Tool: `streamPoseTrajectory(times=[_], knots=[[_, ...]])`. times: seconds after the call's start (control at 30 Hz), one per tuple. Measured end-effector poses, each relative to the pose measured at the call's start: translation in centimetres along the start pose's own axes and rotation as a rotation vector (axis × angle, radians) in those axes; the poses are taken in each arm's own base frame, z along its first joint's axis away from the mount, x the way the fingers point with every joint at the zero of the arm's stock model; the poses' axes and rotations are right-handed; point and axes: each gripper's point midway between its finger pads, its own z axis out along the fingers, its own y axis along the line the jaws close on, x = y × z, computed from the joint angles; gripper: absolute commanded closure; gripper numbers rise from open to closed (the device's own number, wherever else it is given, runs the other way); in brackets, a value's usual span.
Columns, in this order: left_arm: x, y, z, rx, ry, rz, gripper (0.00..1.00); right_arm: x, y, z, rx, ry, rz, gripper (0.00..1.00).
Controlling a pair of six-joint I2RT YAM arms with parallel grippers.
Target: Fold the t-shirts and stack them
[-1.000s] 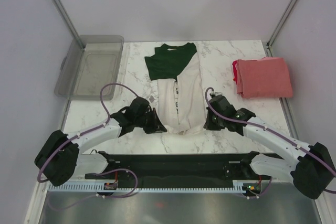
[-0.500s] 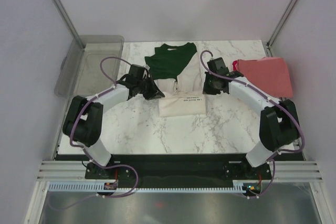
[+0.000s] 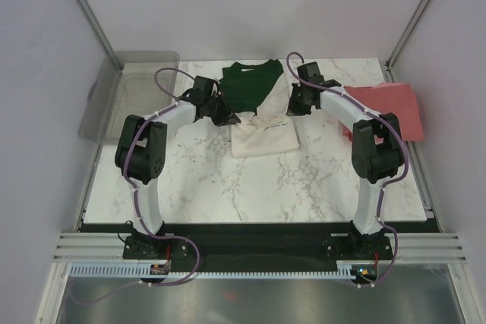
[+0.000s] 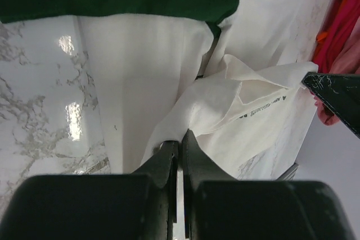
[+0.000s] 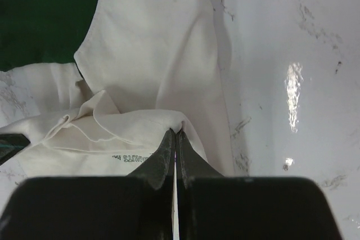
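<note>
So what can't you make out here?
- Print on the cream-white shirt: folded under, all views; visible lettering too small to read.
- Coral-red shirt: right arm covers its left edge, top view; frame cuts it, left wrist view.
- Cloth pinched by left end effector and right end effector: own fingers hide it, wrist views.

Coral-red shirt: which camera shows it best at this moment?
Top external: the coral-red shirt lies as a flat rectangle at the far right, with the right arm covering part of it. The left wrist view catches only a red sliver at its right edge; the right wrist view shows none of it.
</note>
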Motion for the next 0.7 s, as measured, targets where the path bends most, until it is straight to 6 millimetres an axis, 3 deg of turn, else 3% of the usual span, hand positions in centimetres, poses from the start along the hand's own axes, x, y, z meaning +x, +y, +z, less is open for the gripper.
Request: streamPoseTrajectory(times=[0.3, 0.33, 0.37, 0.4, 0.43, 0.53, 0.7], knots=[[-2.7, 0.4, -0.1, 0.01, -0.036, -0.013, 0.97, -3.3, 0.2, 2.1, -0.031, -0.02, 0.028, 0.98], [-2.9, 0.6, 0.2, 0.008, -0.035, -0.016, 0.89, -3.6, 0.3, 2.5, -0.032, -0.023, 0.03, 0.91], [-3.1, 0.8, 0.5, 0.005, -0.032, -0.019, 0.74, -3.9, 0.3, 2.9, -0.034, -0.025, 0.033, 0.72], [-3.2, 0.9, 0.8, 0.005, -0.028, -0.015, 0.43, -4.2, 0.3, 3.3, -0.036, -0.025, 0.039, 0.34], [-3.4, 1.1, 1.1, 0.004, -0.025, -0.006, 0.34, -4.3, 0.3, 3.8, -0.036, -0.026, 0.041, 0.27], [-3.6, 1.6, 1.7, -0.002, -0.019, -0.002, 0.17, -4.4, -0.2, 4.6, -0.027, -0.027, 0.025, 0.21], [-3.4, 1.9, 0.7, -0.017, -0.031, 0.025, 0.17, -2.1, -1.9, 4.6, -0.001, -0.019, 0.005, 0.2]])
